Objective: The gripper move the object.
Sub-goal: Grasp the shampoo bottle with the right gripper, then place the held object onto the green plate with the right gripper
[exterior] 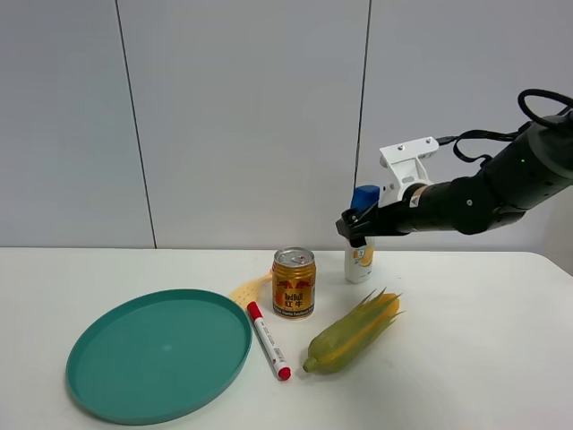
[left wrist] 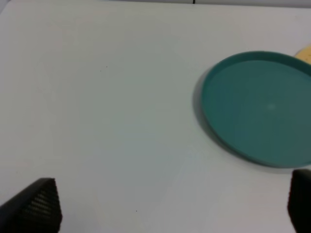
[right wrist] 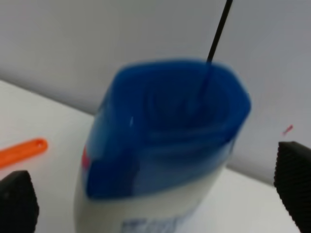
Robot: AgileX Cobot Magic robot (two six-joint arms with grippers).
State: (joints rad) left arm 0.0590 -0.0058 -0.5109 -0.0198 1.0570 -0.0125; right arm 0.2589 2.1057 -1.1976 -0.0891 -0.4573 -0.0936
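— Teal plate [exterior: 134, 358], round, shallow and smooth like plastic, is seen nearest the high camera. What is laid around it?

— At its three o'clock a white marker [exterior: 269, 340] with red ends is laid flat on the matte white table [exterior: 483, 340]. A gold metal can [exterior: 294, 283], cylindrical with a pull-tab top, is stood upright at the marker's one o'clock. A yellow-green corn cob [exterior: 351, 333] with spiky husk tips is laid at the can's four o'clock.

— Where is the bottle found?

— The bottle [exterior: 360, 262] is stood upright on the table at the can's one o'clock, near the wall. Its body is slim, glossy white plastic with a yellow-orange label; its cap [exterior: 364, 195] is blue with rounded corners.

— How is the right gripper [exterior: 352, 227] placed?

— It is held at cap height, jaws spread wide. In the right wrist view, ribbed black fingertips [right wrist: 294, 182] are seen on either side of the bottle [right wrist: 160, 145], with a clear gap left on each side, so nothing is gripped.

— And the left gripper [left wrist: 167, 213]?

— Its textured black fingertips [left wrist: 36, 206] are spread wide over bare table, with nothing held between them. The plate [left wrist: 257, 107] is seen close beside the right one.
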